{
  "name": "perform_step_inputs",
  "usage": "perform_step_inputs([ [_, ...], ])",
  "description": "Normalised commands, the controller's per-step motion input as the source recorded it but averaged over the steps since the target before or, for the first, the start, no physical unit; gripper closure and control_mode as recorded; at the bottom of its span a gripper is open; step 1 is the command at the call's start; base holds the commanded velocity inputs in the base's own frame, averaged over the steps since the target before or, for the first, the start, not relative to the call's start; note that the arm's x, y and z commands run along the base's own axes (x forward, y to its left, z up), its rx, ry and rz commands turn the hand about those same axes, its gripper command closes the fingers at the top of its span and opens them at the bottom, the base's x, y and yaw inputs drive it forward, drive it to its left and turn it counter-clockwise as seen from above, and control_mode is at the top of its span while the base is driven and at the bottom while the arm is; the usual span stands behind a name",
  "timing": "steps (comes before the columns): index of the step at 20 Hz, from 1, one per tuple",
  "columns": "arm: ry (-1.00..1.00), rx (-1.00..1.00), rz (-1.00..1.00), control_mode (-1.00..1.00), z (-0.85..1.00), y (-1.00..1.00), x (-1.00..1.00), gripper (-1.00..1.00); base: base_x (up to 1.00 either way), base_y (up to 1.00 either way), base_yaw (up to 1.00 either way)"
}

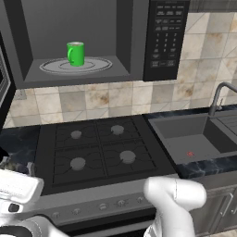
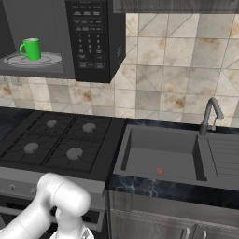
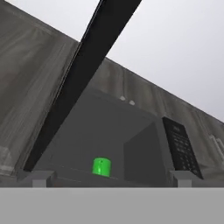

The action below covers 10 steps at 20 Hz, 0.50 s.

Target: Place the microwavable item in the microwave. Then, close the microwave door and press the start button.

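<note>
Small bright green mug (image 1: 75, 53) stood upright on round glass turntable (image 1: 55, 67) inside big black over-range microwave (image 1: 134, 41); placing step looked done. Gripper (image 3: 109, 178) w/ jaws wide, empty, low, looking up at cavity. Black door (image 3: 83, 74) swung open at left, edge-on. Next, prob.: get behind door, push shut. Room above stove (image 1: 92, 148) free.

The white robot arm with dark joints (image 1: 173, 196) is seen folded low at the bottom edge of both base views, with a rounded white elbow link raised at the lower right of the left base view and at the lower left of the right base view. A further white segment is held low at the far left. In the hand view, the two-finger gripper (image 3: 111, 178) is angled upward, its jaws spread wide, with the small grey fingertips (image 3: 42, 177) set far apart and nothing held between them.
</note>
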Motion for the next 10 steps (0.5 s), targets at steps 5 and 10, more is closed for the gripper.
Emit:
perform_step_inputs([
  [5, 0.00, 0.04, 0.04, -1.00, 0.00, 0.65, 0.23, -1.00, 0.00, 0.00, 0.00],
  [10, 0.00, 0.07, 0.04, -1.00, 0.07, 0.45, 0.23, -1.00, 0.00, 0.00, 0.00],
])
